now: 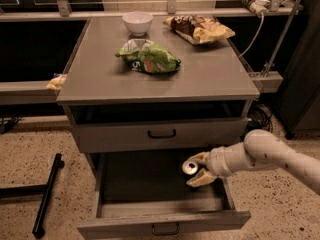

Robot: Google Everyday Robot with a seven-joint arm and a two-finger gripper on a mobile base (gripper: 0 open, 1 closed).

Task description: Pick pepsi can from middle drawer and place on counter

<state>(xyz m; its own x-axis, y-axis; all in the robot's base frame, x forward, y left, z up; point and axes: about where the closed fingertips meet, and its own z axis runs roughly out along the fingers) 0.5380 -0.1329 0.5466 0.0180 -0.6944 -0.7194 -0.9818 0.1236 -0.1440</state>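
Observation:
The pepsi can [190, 167] shows as a small can with a silver top, held between the tan fingers of my gripper [200, 168]. The gripper is shut on it and holds it tilted, above the right part of the open middle drawer [160, 219]. My white arm [270, 154] reaches in from the right. The drawer is pulled out, with a small dark handle at its front. The grey counter [215, 74] is the cabinet's top, well above the gripper.
On the counter lie a white bowl [137, 22], a green chip bag [149, 57] and a brown-yellow snack bag [200, 29]. The upper drawer [161, 133] with a black handle is shut. A black stand leg [47, 194] lies on the floor at left.

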